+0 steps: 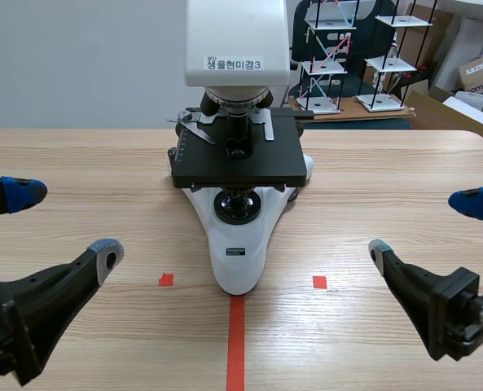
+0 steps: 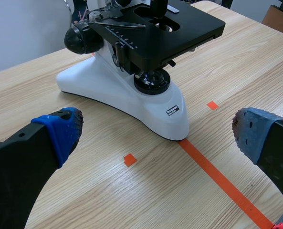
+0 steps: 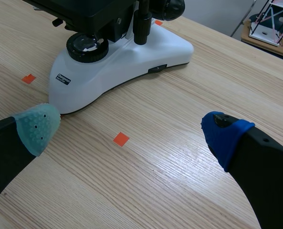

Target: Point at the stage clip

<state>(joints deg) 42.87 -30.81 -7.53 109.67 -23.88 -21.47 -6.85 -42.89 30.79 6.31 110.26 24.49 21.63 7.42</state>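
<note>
1. The thin silver metal stage clip (image 1: 194, 126) lies on the black stage of the white-and-black microscope (image 1: 239, 252), at the stage's far left part.
2. The microscope stands on the pale wooden desk (image 1: 78, 163).
3. The left tool (image 1: 66, 222) is spread wide and holds nothing.
4. The right tool (image 1: 424, 226) is spread wide too, holding nothing, well apart from the clip.

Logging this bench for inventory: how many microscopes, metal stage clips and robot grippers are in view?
Microscope: 1
Stage clips: 2
Left gripper, right gripper: 2
Total: 5
</note>
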